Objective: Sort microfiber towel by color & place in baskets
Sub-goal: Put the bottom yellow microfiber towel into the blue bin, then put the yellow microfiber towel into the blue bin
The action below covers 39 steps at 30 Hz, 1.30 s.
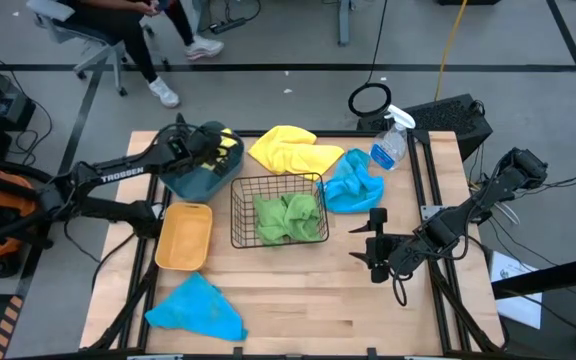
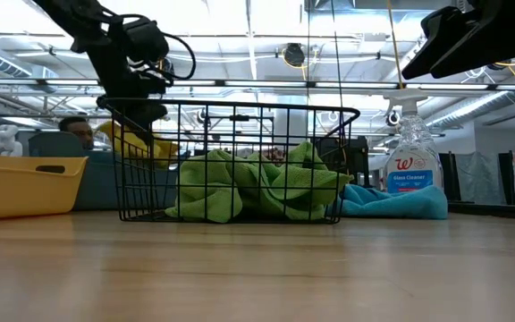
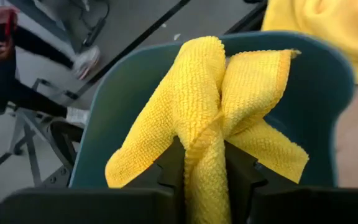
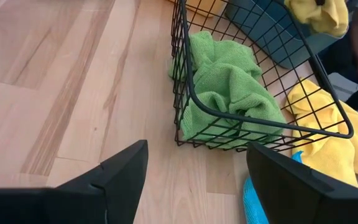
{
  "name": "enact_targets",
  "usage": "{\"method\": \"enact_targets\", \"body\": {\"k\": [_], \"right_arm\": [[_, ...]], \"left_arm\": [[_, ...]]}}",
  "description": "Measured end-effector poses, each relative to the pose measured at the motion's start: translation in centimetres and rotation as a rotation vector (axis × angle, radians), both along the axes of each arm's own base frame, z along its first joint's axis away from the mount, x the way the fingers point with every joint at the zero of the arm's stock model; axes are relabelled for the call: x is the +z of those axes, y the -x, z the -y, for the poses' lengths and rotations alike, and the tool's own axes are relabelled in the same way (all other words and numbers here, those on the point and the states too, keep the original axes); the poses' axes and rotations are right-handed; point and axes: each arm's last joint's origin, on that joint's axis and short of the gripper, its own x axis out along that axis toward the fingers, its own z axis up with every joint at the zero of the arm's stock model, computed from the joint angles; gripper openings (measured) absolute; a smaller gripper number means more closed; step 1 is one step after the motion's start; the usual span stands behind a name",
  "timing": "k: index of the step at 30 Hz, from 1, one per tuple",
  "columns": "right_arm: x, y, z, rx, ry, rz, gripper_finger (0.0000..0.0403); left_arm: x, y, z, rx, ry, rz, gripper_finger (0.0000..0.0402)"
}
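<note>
My left gripper [image 3: 205, 180] is shut on a yellow towel [image 3: 210, 112] right over the teal tub [image 1: 193, 178] at the table's far left. The black wire basket [image 1: 278, 210] in the middle holds green towels [image 1: 288, 218]. Empty, the yellow-orange bin [image 1: 185, 235] stands to its left. A second yellow towel [image 1: 288, 148] lies flat behind the wire basket. One blue towel [image 1: 353, 183] lies to the basket's right, another [image 1: 198, 308] near the front left edge. My right gripper [image 4: 197, 180] hangs open, empty, right of the basket. My left gripper pinches a bunched fold of the yellow towel [image 3: 204, 155] between its two fingers [image 3: 244, 174], several layers thick. The fingers slant downward toward the tub. The towel's loose corners [image 3: 272, 149] spread beyond the fingertips over the tub's inside; whether they touch its bottom is hidden.
A clear spray bottle [image 1: 390, 145] stands at the far right by the blue towel. Bare wood lies in front of the wire basket, between the near blue towel and my right arm. A person sits beyond the table's far left edge [image 1: 138, 40].
</note>
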Motion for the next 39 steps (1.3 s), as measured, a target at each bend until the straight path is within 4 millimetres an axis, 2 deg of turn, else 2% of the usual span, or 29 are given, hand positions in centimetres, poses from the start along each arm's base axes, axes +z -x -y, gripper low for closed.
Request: {"method": "enact_targets", "body": {"k": [5,15,20,24,27,31,35,39], "right_arm": [[0.0,0.0,0.0,0.000,0.000,0.000,0.0265],[0.0,0.0,0.0,0.001,0.000,-0.001,0.0265],[0.0,0.0,0.0,0.001,0.000,-0.001,0.0265],[0.0,0.0,0.0,0.002,0.003,-0.001,0.0265],[0.0,0.0,0.0,0.001,0.012,-0.001,0.0265],[0.1,0.0,0.4,-0.076,0.091,0.039,0.0265],[0.2,0.0,0.6,-0.121,0.176,0.061,0.0265],[0.6,-0.1,1.3,-0.233,0.356,0.103,0.0265]], "left_arm": [[-0.5,-0.1,-0.4,0.012,0.014,-0.021,0.0123],[-0.8,0.1,0.0,0.040,0.051,-0.024,0.0242],[-0.7,0.3,0.5,0.036,0.089,-0.071,0.0279],[0.2,-0.1,1.0,0.064,0.124,-0.029,0.0282],[1.0,-0.9,1.7,0.027,0.206,0.077,0.0277],[1.4,-2.2,3.9,-0.042,0.301,0.208,0.0266],[2.1,-4.1,6.6,-0.105,0.194,0.285,0.0255],[2.9,-5.6,9.3,-0.205,0.111,0.373,0.0251]]}}
